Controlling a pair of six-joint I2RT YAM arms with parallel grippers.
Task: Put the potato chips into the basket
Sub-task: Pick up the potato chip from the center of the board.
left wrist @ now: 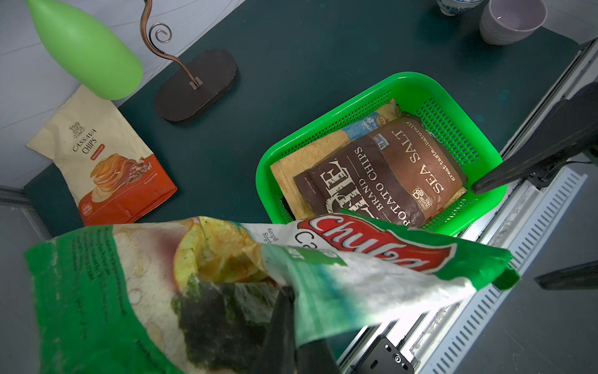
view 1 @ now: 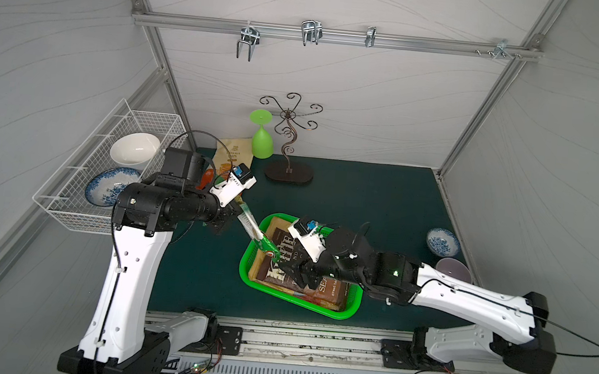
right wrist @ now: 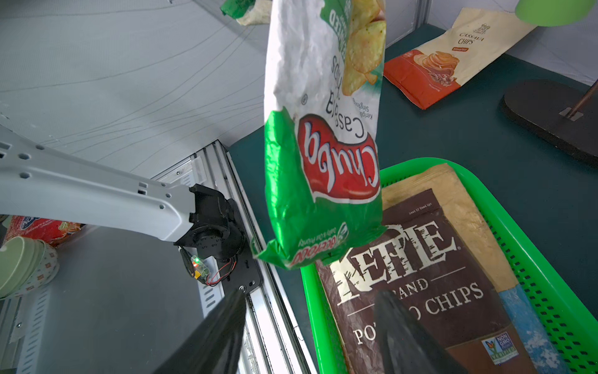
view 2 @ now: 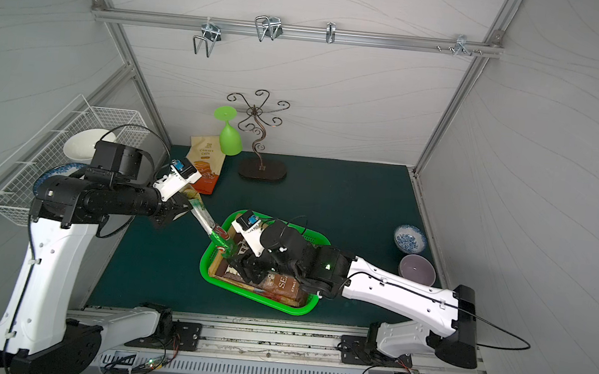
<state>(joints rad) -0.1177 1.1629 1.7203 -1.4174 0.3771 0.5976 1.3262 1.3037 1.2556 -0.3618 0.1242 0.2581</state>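
Observation:
My left gripper (left wrist: 286, 293) is shut on a white-green chips bag (view 1: 256, 235) (left wrist: 339, 275), gripped at mid-bag. The bag slants down, and its low end hangs over the left corner of the green basket (view 1: 316, 308) (view 2: 253, 296) (left wrist: 404, 79). In the basket a brown Kettle bag (view 1: 329, 292) (right wrist: 420, 275) lies on a tan bag (left wrist: 310, 152). My right gripper (right wrist: 312, 293) (view 1: 295, 273) hovers open over the Kettle bag, holding nothing. A cream-orange Cassava Chips bag (view 1: 231, 155) (left wrist: 106, 155) lies on the mat at the back left.
A white wire rack (view 1: 74, 211) with bowls hangs at the left. An upturned green goblet (view 1: 261, 143) and a curly metal stand (view 1: 288, 172) are at the back. A blue-white bowl (view 1: 442, 241) and a purple cup (view 1: 454, 270) sit at the right edge.

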